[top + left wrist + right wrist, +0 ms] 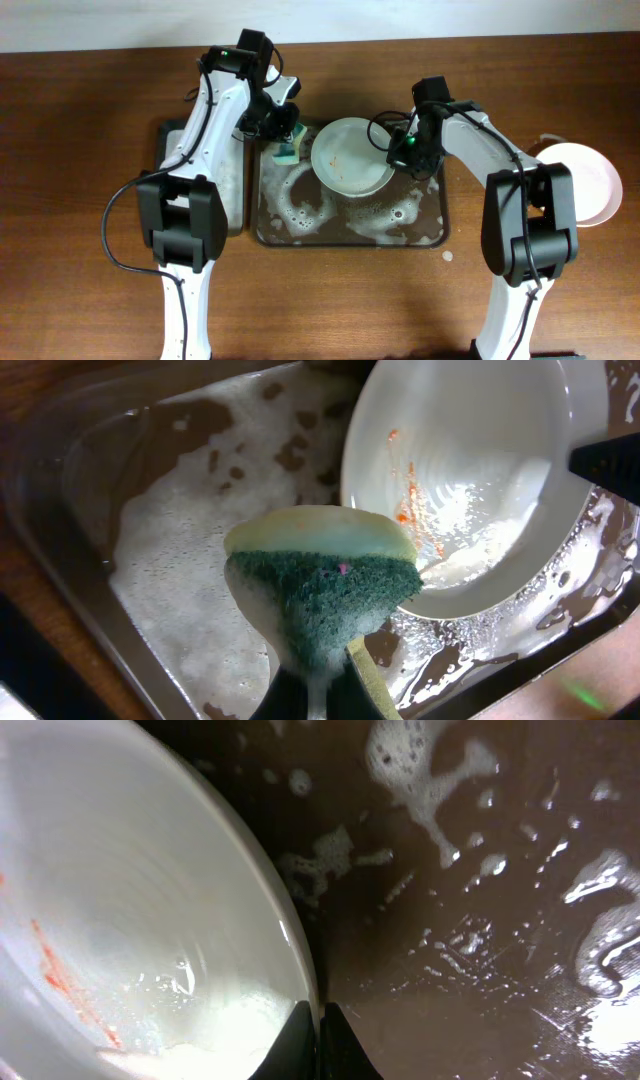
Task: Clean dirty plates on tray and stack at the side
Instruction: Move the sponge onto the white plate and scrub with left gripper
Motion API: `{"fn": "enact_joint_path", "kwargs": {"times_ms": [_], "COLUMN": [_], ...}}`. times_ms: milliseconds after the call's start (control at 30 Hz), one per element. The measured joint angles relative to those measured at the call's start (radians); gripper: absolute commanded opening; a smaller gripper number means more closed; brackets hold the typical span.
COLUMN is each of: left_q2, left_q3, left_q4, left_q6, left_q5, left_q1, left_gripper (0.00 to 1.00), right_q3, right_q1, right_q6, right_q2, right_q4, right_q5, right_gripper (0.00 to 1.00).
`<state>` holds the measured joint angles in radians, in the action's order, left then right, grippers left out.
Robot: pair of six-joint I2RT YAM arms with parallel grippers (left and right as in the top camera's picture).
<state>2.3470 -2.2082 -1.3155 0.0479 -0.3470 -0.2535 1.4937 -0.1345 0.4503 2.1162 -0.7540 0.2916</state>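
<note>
A pale plate (pixel 350 157) with orange smears stands tilted over the foamy, wet dark tray (pixel 425 200). My right gripper (pixel 403 150) is shut on its right rim. In the right wrist view the rim of the plate (pixel 130 900) is pinched between that gripper's (pixel 321 1040) black fingers, above the tray floor (pixel 480 920). My left gripper (pixel 283 135) is shut on a green-and-yellow sponge (pixel 288 152), just left of the plate. In the left wrist view the sponge (pixel 320 590) hangs from that gripper (pixel 320 705), close beside the plate's (pixel 470 470) smeared face but apart from it.
A pale pink plate (pixel 580 183) lies on the wooden table at the far right. A smaller dark tray (pixel 235 195) sits left of the big one, under my left arm. Soapy foam (pixel 300 205) covers much of the big tray's floor.
</note>
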Motion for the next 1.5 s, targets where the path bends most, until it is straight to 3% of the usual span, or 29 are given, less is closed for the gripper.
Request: {"fn": "enact_joint_path", "kwargs": {"times_ms": [333, 500, 867, 1233, 1500], "left_q2": [0.000, 0.001, 0.142, 0.145, 0.150], "left_q3": [0.000, 0.001, 0.008, 0.008, 0.008], "left_q4": [0.138, 0.221, 0.213, 0.181, 0.406], "left_q6": [-0.004, -0.075, -0.196, -0.244, -0.278], "left_q5": [0.000, 0.093, 0.183, 0.203, 0.364], "left_q1": [-0.090, -0.163, -0.248, -0.267, -0.263], "left_gripper": [0.00, 0.00, 0.00, 0.00, 0.00], "right_q3": [-0.045, -0.045, -0.046, -0.046, -0.047], "right_q1": [-0.006, -0.006, -0.006, -0.007, -0.007], "right_q6": [0.029, 0.035, 0.040, 0.039, 0.039], "right_q2": [-0.006, -0.006, -0.006, -0.006, -0.006], "right_q4": [0.056, 0.057, 0.057, 0.058, 0.057], "right_q5": [0.018, 0.020, 0.022, 0.022, 0.022], "right_gripper": [0.04, 0.04, 0.04, 0.04, 0.04]}}
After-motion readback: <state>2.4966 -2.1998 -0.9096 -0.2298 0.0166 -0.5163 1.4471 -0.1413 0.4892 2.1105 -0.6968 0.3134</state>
